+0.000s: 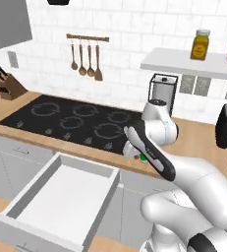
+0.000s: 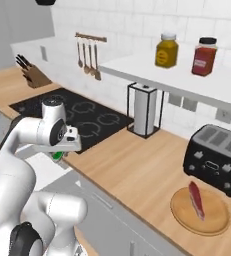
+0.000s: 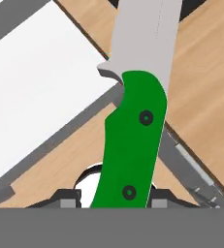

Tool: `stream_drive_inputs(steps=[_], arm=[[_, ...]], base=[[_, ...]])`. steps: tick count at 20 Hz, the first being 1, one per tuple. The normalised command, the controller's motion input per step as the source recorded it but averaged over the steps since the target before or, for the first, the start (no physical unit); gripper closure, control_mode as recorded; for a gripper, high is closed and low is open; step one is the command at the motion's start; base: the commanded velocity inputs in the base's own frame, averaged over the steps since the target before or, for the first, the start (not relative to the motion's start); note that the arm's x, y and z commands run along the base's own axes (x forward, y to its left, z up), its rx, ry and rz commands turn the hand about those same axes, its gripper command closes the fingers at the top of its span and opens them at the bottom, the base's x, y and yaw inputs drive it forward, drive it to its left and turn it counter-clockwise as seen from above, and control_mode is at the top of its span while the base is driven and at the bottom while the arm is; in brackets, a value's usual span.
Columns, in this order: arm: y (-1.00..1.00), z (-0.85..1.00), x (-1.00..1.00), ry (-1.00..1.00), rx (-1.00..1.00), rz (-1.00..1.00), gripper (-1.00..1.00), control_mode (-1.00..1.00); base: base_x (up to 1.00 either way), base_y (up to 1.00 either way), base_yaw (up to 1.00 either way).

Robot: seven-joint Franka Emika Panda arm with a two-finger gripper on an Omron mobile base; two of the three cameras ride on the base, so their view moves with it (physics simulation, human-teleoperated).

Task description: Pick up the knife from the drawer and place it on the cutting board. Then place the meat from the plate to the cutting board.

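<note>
Room: a rendered kitchen with white tiled walls, a black cooktop set in a wooden surface, and a shelf with jars above.
Drawer: it is standing pulled open at the left, its pale floor showing bare, below the front edge of the surface.
Pincer: it is hanging just right of the open drawer, over the surface's front edge, and is gripping the knife by the lower end of the green handle, a finger pressing on each side.
Knife axis: in the hand view the blade is running straight away from the pincer, in line with the fingers, its tip cropped.
Cutting board: I cannot tell where it is lying.
Plate: it is sitting far right on the surface, in front of the black toaster, well apart from the pincer.
Meat: it is lying on the plate, long axis running front to back.
Coming move, as I judge: the carry is heading rightward along the surface, toward the plate's side.
</note>
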Motion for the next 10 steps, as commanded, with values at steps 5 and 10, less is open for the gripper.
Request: stream_drive_inputs(steps=[5, 10], arm=[[0.0, 0.0, 0.0, 0.0, 0.0, 0.0, 1.0, 1.0], [0.0, 0.0, 0.0, 0.0, 0.0, 0.0, 1.0, 1.0]], base=[[-0.45, -0.22, -0.66], [-0.43, -0.18, -0.69]])
